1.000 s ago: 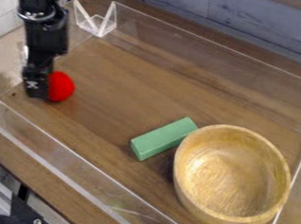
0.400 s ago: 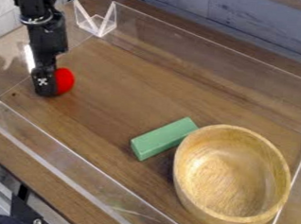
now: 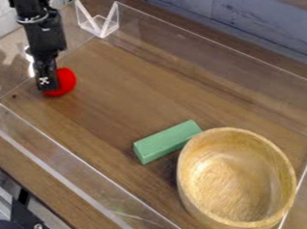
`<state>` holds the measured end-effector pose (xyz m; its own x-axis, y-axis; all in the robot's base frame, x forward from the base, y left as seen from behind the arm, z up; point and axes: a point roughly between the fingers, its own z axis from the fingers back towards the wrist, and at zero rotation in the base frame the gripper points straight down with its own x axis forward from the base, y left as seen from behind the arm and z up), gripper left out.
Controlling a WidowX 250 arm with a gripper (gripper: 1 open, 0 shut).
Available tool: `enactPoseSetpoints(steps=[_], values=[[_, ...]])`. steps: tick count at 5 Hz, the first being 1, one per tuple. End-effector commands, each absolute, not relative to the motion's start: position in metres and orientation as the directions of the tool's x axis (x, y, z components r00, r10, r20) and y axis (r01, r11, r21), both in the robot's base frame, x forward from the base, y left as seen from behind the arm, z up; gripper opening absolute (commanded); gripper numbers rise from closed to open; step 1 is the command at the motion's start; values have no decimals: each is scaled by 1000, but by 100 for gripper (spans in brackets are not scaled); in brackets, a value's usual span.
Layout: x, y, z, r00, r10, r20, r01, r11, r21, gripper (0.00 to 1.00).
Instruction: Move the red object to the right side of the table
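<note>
Red ball (image 3: 61, 82) partly hidden by black claw (image 3: 46, 84), fingertips indistinct

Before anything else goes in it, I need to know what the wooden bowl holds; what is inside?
The wooden bowl shows only its bare inner bottom and far wall. The near wall's inner face is partly hidden by the rim.

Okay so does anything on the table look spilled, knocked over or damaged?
No, nothing stands out. The green block lies flat beside the upright wooden bowl, and the red ball sits by the hand. I see no spill.
</note>
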<state>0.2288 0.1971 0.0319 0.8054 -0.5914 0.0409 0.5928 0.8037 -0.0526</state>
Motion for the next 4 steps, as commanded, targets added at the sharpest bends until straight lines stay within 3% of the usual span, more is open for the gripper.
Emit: enactPoseSetpoints(steps=[1, 3, 4], values=[[224, 196, 35, 826, -557, 84, 564, 818, -117, 0], [212, 189, 50, 816, -560, 143, 577, 771, -269, 0], [211, 183, 47, 822, -544, 167, 567, 754, -332, 0]])
